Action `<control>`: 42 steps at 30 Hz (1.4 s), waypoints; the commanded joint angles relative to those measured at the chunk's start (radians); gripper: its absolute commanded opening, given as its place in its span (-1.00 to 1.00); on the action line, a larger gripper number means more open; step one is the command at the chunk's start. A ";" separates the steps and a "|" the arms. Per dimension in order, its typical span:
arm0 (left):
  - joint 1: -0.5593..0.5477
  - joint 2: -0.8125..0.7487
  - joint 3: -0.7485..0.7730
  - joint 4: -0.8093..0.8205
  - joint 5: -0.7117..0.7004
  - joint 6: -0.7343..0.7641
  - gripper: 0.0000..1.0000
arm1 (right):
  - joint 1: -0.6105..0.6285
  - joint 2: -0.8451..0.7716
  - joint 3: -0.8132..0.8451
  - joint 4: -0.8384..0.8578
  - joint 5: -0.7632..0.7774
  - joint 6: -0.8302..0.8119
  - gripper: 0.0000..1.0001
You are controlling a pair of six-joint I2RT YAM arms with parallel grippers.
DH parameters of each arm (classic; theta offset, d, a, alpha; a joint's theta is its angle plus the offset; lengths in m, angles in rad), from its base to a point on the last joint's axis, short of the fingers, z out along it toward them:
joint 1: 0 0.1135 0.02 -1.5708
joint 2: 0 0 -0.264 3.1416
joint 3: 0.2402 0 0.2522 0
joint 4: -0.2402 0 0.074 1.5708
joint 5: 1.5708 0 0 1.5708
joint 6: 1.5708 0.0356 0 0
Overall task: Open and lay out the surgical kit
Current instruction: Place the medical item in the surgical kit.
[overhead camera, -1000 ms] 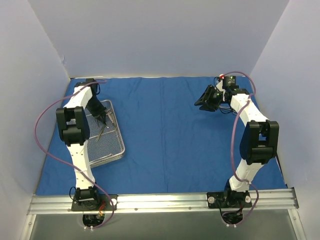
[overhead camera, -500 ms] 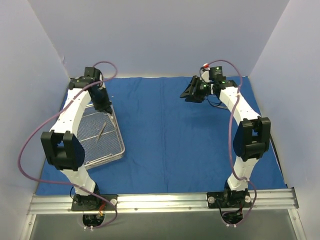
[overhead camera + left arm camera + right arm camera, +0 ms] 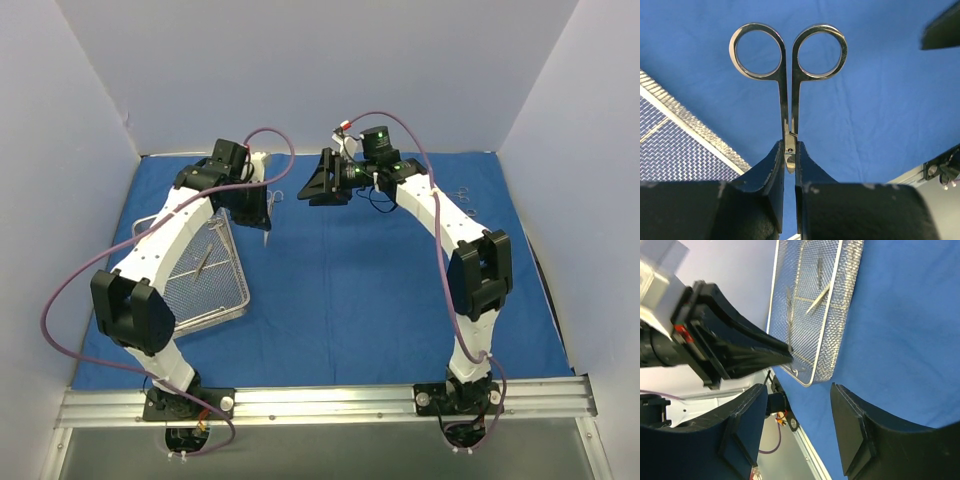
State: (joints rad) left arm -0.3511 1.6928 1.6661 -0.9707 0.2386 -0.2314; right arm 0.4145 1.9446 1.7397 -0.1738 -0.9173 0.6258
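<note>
The royal-blue cloth (image 3: 380,280) lies spread flat over the table. On its left stands the silver mesh tray (image 3: 190,292) with a thin instrument (image 3: 203,262) inside. My left gripper (image 3: 264,218) hangs above the cloth just right of the tray. It is shut on a pair of silver scissors (image 3: 788,55) near the pivot, with the finger rings pointing away from the jaws. My right gripper (image 3: 316,185) hovers at the back centre, turned toward the left one. It is open, with nothing between its fingers (image 3: 860,430). The right wrist view shows the tray (image 3: 840,315) and thin instruments (image 3: 819,297) in it.
Grey-lilac walls close the table at the back and on both sides. A metal rail (image 3: 330,400) carries the arm bases along the near edge. Faint silver shapes (image 3: 461,194) lie on the cloth at the back right. A purple cable (image 3: 275,140) loops over the left wrist.
The left arm has lifted from the tray and swung right with the scissors. The right arm has swept left from the back right toward the centre, and its jaws have widened.
</note>
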 commanded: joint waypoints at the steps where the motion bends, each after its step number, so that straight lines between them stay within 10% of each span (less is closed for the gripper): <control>1: -0.041 -0.009 0.037 0.052 0.031 0.024 -0.95 | -0.010 0.011 0.038 0.048 -0.057 0.023 0.08; 26: -0.126 0.039 0.073 0.047 0.068 0.020 -0.95 | 0.026 0.062 0.037 0.062 -0.075 0.044 -0.26; 33: -0.129 0.053 0.095 0.041 0.059 0.014 -0.95 | 0.027 0.062 0.018 0.085 -0.086 0.064 -1.00; 37: -0.106 0.053 0.100 0.035 0.004 -0.016 -0.04 | -0.011 0.022 -0.061 0.167 -0.066 0.149 -1.00; 42: -0.013 0.018 0.052 0.063 -0.013 -0.042 0.09 | -0.175 -0.111 -0.414 0.738 -0.008 0.519 -1.00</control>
State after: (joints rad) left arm -0.4313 1.7489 1.7134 -0.9535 0.2592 -0.2546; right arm 0.3561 1.9381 1.4521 0.1764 -0.9543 0.8982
